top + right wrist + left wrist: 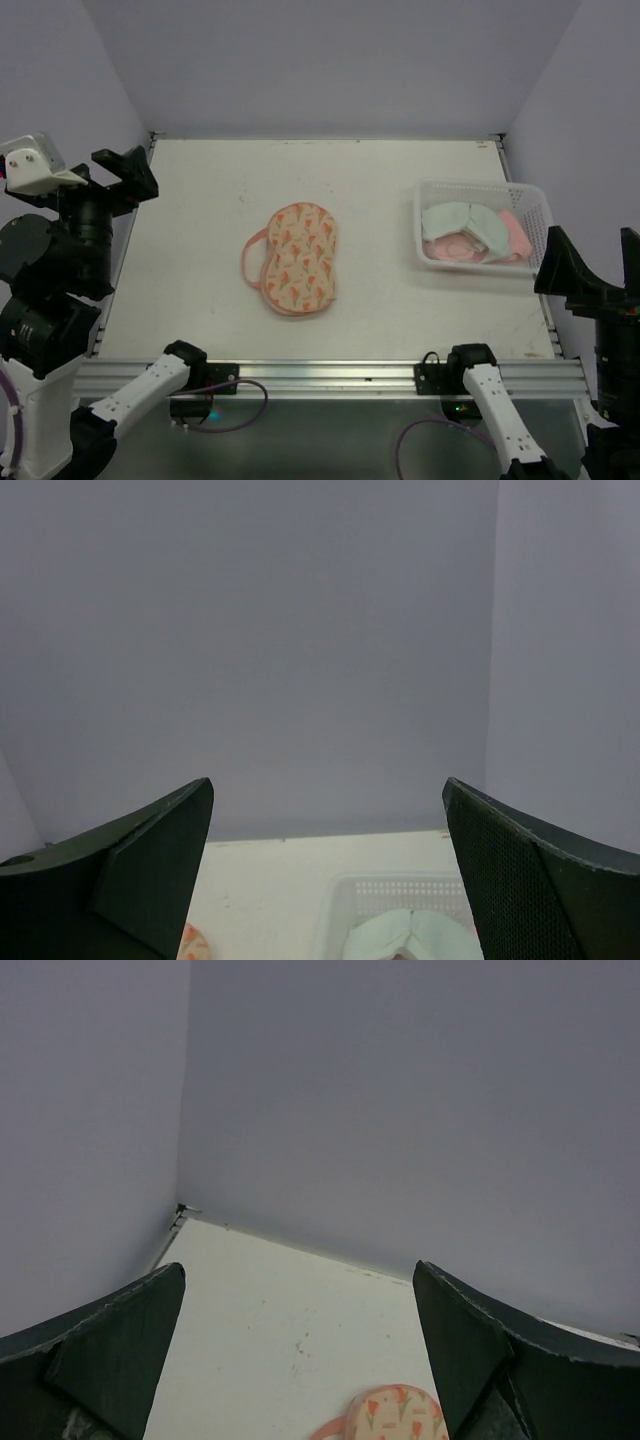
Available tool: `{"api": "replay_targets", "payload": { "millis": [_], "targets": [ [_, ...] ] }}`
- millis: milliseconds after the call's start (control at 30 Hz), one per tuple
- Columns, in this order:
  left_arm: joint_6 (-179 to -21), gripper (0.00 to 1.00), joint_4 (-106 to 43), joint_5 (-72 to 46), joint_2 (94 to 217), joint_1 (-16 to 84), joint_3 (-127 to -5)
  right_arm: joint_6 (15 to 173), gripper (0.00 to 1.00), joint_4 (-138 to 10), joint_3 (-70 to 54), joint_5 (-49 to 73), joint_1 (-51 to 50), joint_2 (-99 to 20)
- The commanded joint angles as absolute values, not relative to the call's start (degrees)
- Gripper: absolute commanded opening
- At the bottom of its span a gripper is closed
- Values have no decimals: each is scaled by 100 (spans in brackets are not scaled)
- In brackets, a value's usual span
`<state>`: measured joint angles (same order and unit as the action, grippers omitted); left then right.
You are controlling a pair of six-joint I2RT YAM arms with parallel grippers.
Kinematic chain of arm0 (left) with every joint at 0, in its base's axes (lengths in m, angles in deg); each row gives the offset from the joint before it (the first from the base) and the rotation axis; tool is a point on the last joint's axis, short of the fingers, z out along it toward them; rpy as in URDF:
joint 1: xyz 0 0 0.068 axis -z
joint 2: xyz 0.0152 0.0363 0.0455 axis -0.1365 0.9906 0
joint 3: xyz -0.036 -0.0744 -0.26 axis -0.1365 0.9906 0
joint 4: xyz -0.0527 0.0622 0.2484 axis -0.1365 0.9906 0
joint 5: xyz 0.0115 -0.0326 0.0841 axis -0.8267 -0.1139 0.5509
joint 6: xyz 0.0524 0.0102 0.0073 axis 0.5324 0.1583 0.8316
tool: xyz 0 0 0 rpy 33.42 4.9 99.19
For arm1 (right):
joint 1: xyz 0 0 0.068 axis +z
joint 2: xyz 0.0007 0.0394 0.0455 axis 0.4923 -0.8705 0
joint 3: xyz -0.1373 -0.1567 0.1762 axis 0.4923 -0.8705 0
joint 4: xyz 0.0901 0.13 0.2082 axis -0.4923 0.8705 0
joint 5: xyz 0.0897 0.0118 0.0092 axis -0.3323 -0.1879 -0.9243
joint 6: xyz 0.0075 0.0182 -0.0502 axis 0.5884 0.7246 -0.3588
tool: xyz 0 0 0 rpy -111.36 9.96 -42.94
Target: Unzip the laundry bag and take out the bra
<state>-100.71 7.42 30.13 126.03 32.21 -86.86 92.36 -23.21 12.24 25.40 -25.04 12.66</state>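
The left gripper (299, 1266) is held wide open, nothing between its fingers, above the left edge of the table (200, 220). Ahead of it and to its right, well apart, the laundry bag (300, 258) is laid flat on the table, its pink loop turned toward this gripper's side. The right gripper (328, 780) is likewise spread wide and empty, held at the table's right edge. Just ahead of it and slightly to its left a white basket (480, 186) is set, in which pale green and pink garments (462, 222) are piled. The bag is found farther left, beyond the basket, touched by neither gripper.
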Motion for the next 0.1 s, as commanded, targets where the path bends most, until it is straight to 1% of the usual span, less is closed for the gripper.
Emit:
{"api": "replay_targets", "payload": {
  "millis": [0, 67],
  "targets": [
    [-9870, 100, 701, 3147, 12694, 3281, -8846, 9015, 99, -2608, 1127, 2680, -2483, 1304],
    [-9896, 100, 666, 3147, 12703, 3289, -8846, 9042, 99, -2687, 1048, 2671, -2483, 1322]
  ]
}}
